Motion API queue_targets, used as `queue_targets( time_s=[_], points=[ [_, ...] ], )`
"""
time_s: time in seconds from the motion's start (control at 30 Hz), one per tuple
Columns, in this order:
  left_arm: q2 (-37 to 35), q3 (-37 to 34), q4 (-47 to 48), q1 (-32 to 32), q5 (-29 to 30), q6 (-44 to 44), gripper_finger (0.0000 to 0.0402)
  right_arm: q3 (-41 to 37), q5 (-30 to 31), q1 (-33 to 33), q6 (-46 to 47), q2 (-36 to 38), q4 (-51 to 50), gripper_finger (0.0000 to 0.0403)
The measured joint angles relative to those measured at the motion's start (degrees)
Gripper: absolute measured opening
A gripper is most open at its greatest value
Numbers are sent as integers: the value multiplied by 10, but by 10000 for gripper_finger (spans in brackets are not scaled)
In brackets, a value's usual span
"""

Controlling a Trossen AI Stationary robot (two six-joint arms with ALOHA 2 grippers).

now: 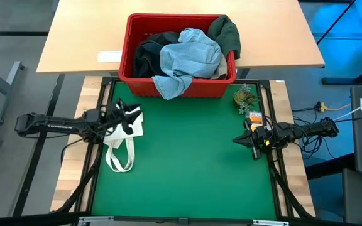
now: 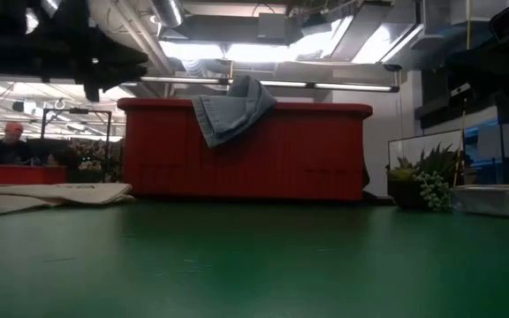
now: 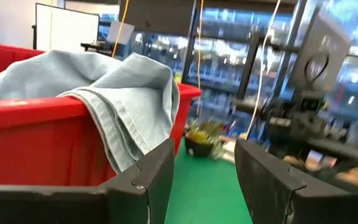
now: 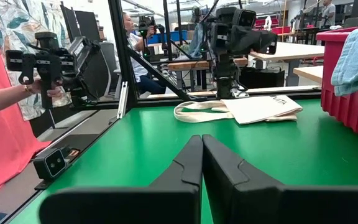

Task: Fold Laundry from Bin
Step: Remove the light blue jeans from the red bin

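Two grippers hang above the green worktop [image 1: 187,169]: the right gripper [image 1: 255,147] closed and empty, the left gripper [image 1: 127,116] parted over a white tote bag [image 1: 123,139]; beyond, the red bin [image 1: 137,69] holds laundry, light blue jeans [image 1: 190,56] draped over its rim

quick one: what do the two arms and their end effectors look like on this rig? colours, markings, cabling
Both arms are dark, nearly black, slim and jointed. The left arm has pale lettering along its link; the right arm shows orange-yellow accents near the wrist and dark cabling trailing off it. Left end effector: two matte black, flat, angular fingers. Right end effector: the same black wedge-shaped fingers.
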State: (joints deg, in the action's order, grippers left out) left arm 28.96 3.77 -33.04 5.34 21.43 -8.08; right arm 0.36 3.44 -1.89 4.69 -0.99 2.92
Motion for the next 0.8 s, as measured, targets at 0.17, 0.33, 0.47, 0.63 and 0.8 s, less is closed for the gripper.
queue_targets(
  time_s=[0.17,0.33,0.47,0.63,0.8],
  points=[
    [119,78,0,0,-1,87,163,0,0,0,0,0,0,12],
    [234,156,0,0,7,203,163,0,0,0,0,0,0,12],
    [313,211,12,0,8,282,163,0,0,0,0,0,0,12],
    [395,258,15,0,37,372,163,0,0,0,0,0,0,12],
    [453,273,16,0,119,455,163,0,0,0,0,0,0,12]
  ],
)
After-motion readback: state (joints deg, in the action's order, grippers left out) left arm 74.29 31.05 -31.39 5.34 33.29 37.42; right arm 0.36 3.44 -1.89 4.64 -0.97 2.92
